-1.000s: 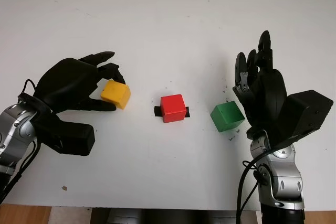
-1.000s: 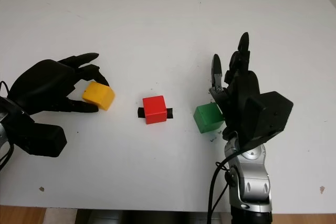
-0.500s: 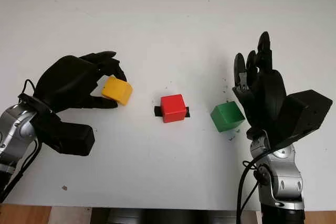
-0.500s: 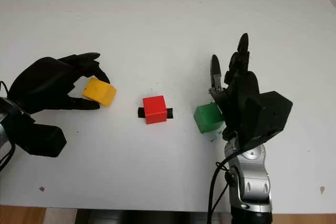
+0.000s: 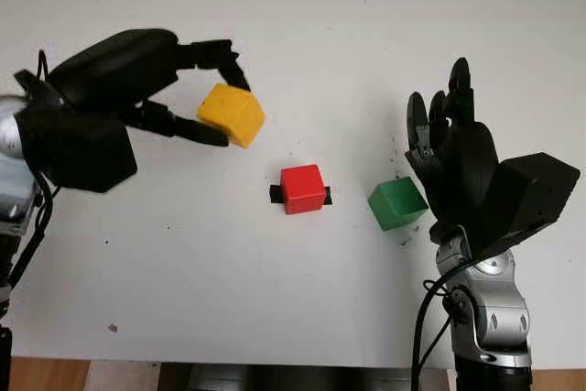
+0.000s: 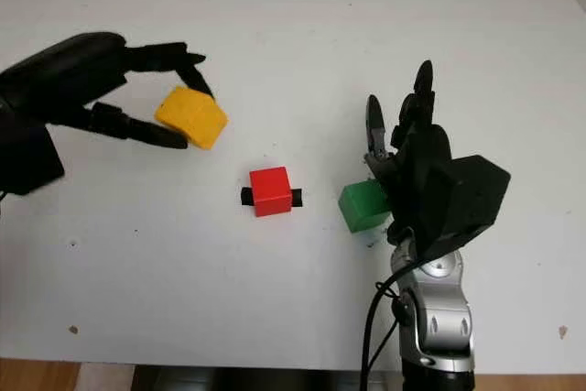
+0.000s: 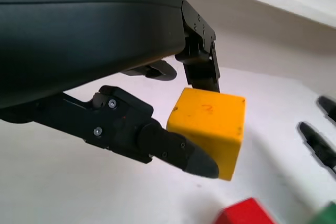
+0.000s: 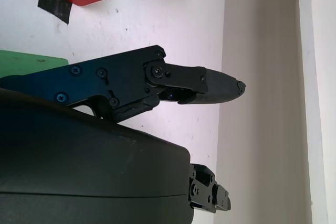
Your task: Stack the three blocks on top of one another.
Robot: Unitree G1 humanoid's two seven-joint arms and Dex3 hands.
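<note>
Since a second ago, our left hand (image 5: 188, 89) has lifted the yellow block (image 5: 233, 114) off the bench (image 5: 302, 34) and carried it up and a little toward the middle; everything else has stayed put.

We see a wide white bench with both our arms coming in from the near edge. Our left hand hangs above the bench on the left side, its fingers clamped on the yellow block, one finger on the far side and one on the near side, the block tilted and clear of the surface. Our right hand (image 5: 444, 135) stands upright just beside the green block (image 5: 396, 203) on the right, open and holding nothing.

On the bench, the red block (image 5: 302, 188) sits in the middle on a strip of black tape (image 5: 275, 193). The green block sits near it to the right, apart from it.

We judge the step in hand to be carrying yellow to red, the first layer of the stack. Next, the block must travel right and toward us until it is over red, level out, come down square, and be released gently. Green would follow on top.
</note>
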